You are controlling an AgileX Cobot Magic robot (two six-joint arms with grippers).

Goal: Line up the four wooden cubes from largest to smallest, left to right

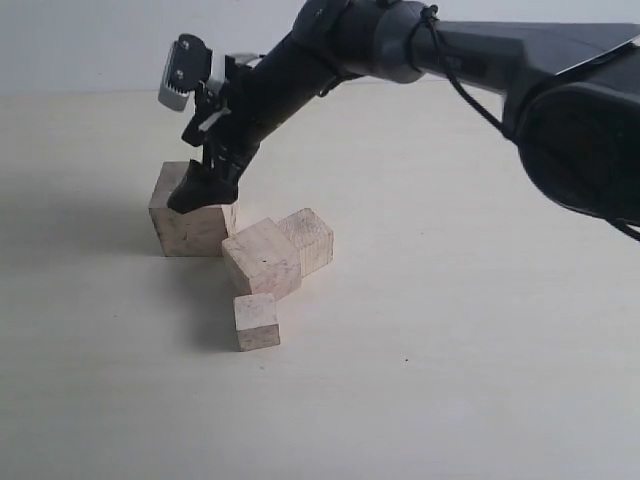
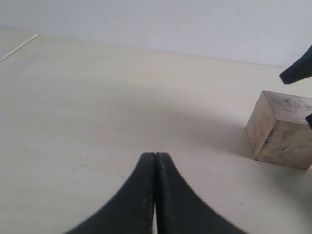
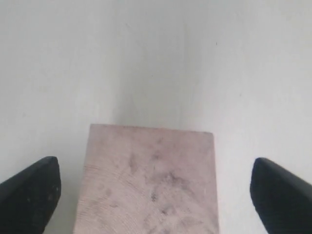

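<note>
The four wooden cubes lie left of centre on the table. The largest cube (image 1: pixel 187 228) (image 2: pixel 280 129) (image 3: pixel 151 180) stands furthest left. Right of it sit the second-largest cube (image 1: pixel 262 258) and a mid-sized cube (image 1: pixel 310 238), touching each other. The smallest cube (image 1: pixel 257 321) rests nearer the front. My right gripper (image 1: pixel 203 188) (image 3: pixel 155 170) reaches across and hangs over the largest cube, open, one finger (image 3: pixel 30 194) on each side with gaps to the wood. My left gripper (image 2: pixel 156 156) is shut on nothing, high over bare table, some way from that cube.
The pale table (image 1: pixel 450 330) extends on every side of the cubes. The right arm's dark links (image 1: pixel 420 40) stretch from the upper right across the back of the scene. A right fingertip (image 2: pixel 297 70) shows above the largest cube in the left wrist view.
</note>
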